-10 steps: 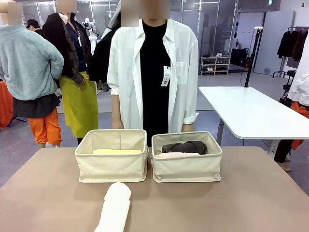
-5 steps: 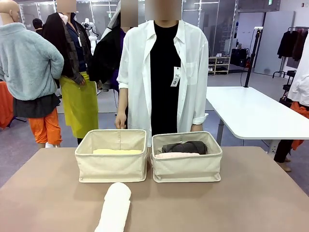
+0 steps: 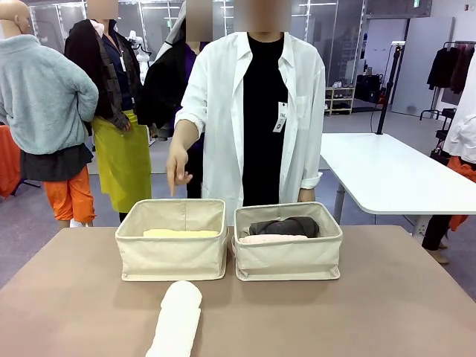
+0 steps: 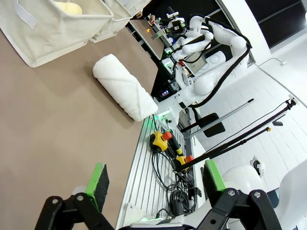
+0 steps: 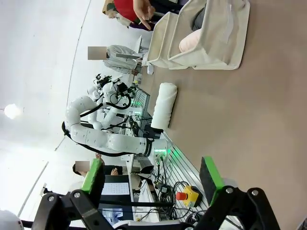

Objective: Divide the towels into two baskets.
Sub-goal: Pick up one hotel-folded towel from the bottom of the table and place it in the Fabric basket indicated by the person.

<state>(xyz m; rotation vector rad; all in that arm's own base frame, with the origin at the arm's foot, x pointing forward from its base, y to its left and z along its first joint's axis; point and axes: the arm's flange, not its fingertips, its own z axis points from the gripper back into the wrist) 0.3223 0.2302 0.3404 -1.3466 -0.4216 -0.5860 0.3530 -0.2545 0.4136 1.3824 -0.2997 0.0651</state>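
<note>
White towel (image 3: 177, 320) lies on the table (image 3: 387, 312); a hand (image 3: 177, 165) points at the emptier left basket (image 3: 171, 260); left claw (image 4: 156, 178) and right claw (image 5: 152, 174) gape empty.

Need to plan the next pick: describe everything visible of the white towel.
The white towel is a soft, nubby terry roll, a plump cylinder lying on its side on the brown table. It sits in front of the left basket, apart from it, and runs lengthwise from there toward the table's near edge, slightly slanted. Only the table touches it.
</note>
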